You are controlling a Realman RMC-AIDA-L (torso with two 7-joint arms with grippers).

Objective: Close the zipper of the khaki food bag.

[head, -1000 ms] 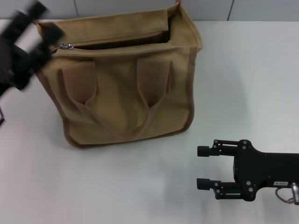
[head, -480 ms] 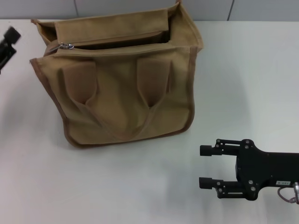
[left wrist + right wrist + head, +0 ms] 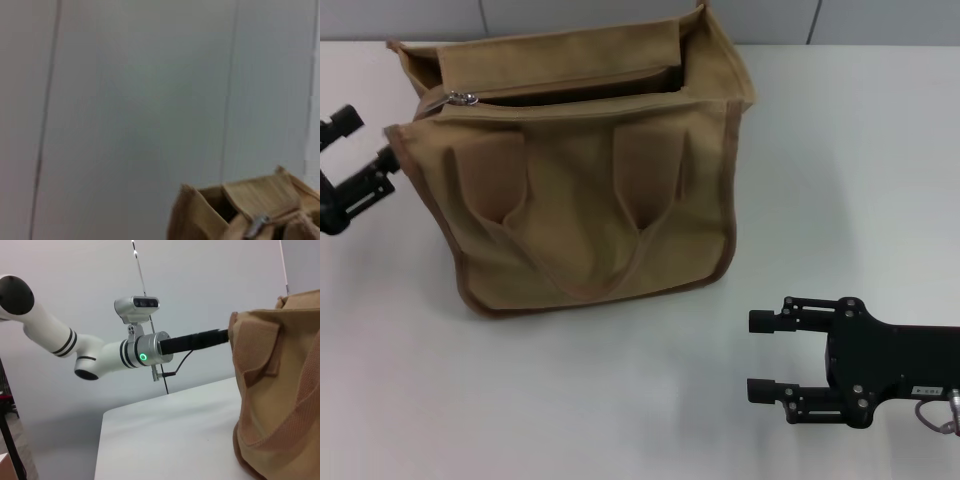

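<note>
A boxy khaki canvas food bag (image 3: 585,170) with brown piping stands on the white table (image 3: 840,170), its tan zipper (image 3: 560,98) unclosed, silver pull (image 3: 461,97) at the bag's left end. The black left gripper (image 3: 360,150), fingers spread, hovers beside the bag's left corner. The right gripper (image 3: 755,355), fingers apart, rests near the table's front, well apart from the bag.

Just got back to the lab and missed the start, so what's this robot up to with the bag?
It is set up to zip the khaki food bag shut, but the zipper is open, its silver pull at the bag's left end. The left gripper, fingers open, sits beside the bag's left side near that end, holding nothing. The right gripper is open too, parked low over the white table, away from the bag.
</note>
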